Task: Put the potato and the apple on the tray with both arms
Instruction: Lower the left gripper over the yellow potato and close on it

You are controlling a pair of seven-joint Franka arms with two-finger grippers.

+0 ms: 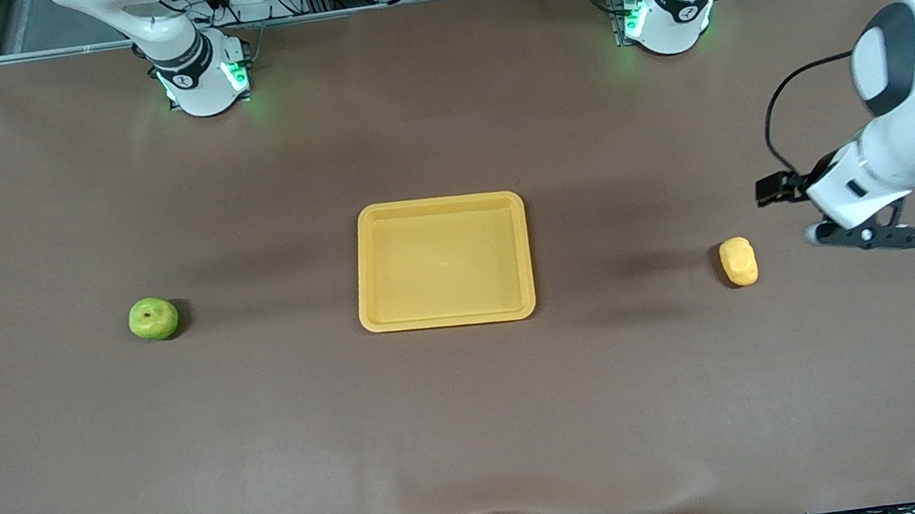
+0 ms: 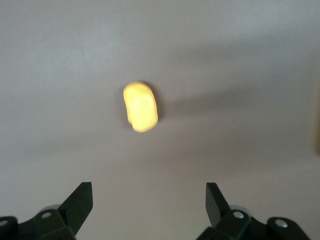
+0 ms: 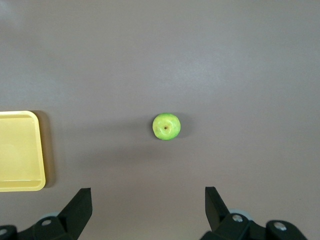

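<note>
My left gripper (image 2: 149, 210) up over bare table beside potato (image 1: 738, 261), fingers spread, nothing between them. My right gripper (image 3: 148, 210) spread above apple (image 3: 166, 126), open table all round it. Tray (image 1: 449, 319) midway, holds nothing; open cloth from each item to rim.

Matt brown cloth-like table (image 1: 479, 429), smooth yellow plastic tray (image 1: 449, 319), glossy green apple (image 1: 153, 319), smooth-skinned potato (image 1: 738, 262).
</note>
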